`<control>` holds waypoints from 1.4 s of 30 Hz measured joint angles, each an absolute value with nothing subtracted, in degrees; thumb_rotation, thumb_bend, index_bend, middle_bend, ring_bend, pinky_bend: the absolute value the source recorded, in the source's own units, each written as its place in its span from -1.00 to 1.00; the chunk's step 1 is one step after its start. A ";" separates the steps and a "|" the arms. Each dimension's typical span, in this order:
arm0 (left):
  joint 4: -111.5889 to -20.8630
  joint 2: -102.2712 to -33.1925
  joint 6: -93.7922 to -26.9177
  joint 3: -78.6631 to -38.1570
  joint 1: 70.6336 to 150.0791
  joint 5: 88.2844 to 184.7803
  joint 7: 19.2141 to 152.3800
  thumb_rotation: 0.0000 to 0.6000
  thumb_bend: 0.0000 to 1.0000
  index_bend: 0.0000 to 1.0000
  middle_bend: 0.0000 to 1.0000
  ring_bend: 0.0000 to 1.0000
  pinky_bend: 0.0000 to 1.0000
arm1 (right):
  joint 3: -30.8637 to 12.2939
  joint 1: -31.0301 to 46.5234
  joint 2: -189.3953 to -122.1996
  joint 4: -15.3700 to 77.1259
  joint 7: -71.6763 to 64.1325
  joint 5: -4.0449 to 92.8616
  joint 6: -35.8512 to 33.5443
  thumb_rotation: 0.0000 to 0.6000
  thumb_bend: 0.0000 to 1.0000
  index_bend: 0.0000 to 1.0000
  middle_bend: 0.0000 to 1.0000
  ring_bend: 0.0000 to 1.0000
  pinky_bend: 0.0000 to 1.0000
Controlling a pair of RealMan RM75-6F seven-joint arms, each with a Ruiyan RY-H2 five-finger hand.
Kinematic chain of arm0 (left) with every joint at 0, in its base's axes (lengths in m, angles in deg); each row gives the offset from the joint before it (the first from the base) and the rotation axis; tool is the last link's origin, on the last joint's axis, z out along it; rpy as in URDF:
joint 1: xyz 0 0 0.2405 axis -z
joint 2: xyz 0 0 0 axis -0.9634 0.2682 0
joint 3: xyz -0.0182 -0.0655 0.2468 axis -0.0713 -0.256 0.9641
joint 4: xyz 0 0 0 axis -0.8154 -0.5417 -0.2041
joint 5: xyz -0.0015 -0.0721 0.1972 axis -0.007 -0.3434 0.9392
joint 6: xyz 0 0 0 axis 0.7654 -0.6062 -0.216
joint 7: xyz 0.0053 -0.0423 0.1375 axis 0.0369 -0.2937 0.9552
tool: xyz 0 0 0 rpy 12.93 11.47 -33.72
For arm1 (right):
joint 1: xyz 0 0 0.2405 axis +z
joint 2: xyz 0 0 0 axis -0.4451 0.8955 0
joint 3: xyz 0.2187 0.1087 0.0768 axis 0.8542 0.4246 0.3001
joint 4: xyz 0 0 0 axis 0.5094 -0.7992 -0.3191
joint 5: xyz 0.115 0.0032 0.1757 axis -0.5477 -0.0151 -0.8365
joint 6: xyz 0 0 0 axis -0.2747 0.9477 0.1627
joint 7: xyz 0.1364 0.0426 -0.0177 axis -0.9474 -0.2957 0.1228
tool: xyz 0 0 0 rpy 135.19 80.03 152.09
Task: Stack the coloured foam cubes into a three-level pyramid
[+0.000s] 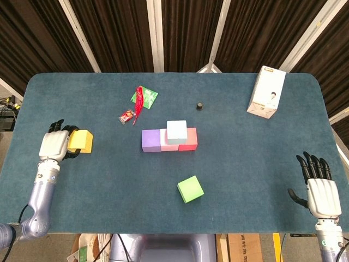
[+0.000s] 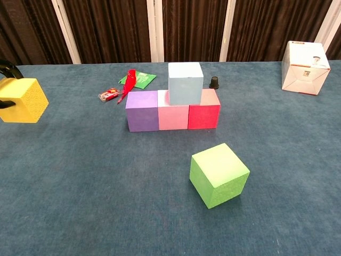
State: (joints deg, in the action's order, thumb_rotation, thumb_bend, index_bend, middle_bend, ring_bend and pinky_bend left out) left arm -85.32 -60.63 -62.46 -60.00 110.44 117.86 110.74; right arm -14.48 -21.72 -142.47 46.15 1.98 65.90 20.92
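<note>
With the base row of purple cube (image 1: 151,140), pink cube (image 2: 173,117) and red cube (image 1: 188,141) laid mid-table and a pale blue cube (image 1: 176,132) placed above, the yellow cube (image 1: 80,141) is grasped near the left edge by the left hand (image 1: 54,146), seemingly for the second level, while the right hand (image 1: 320,192) is held empty with fingers spread and the green cube (image 1: 190,189) is left near the front edge.

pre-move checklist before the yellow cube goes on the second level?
1. Left robot hand holds yellow cube: ok.
2. Base row of purple cube, pink cube, red cube touching, in line: ok.
3. Light blue cube sits over the pink-red joint: ok.
4. Slot over the purple-pink joint free: ok.
5. Green cube clear of the stack: ok.
6. Right robot hand open, away from the cubes: ok.
</note>
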 measured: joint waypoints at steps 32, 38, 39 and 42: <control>-83.49 -61.61 -54.66 -59.47 111.66 118.95 110.26 1.00 -0.21 -0.90 -0.94 -1.00 -1.00 | -13.58 -22.02 -142.92 46.07 2.62 64.17 20.92 1.00 -0.51 -0.78 -0.85 -1.00 -1.00; -89.51 -55.50 -55.29 -59.29 110.95 121.85 110.02 1.00 -0.21 -0.90 -0.92 -1.00 -1.00 | -13.59 -21.98 -143.02 46.21 3.01 63.76 20.53 1.00 -0.51 -0.78 -0.85 -1.00 -1.00; -90.22 -54.40 -55.24 -59.17 110.80 123.00 109.73 1.00 -0.21 -0.90 -0.91 -1.00 -1.00 | -13.59 -21.97 -143.02 46.30 3.04 63.63 20.38 1.00 -0.51 -0.78 -0.85 -1.00 -1.00; -91.77 -50.40 -54.14 -58.54 110.35 128.05 107.83 1.00 -0.21 -0.90 -0.89 -1.00 -1.00 | -13.62 -21.87 -143.05 46.46 3.17 63.39 19.93 1.00 -0.50 -0.78 -0.85 -1.00 -1.00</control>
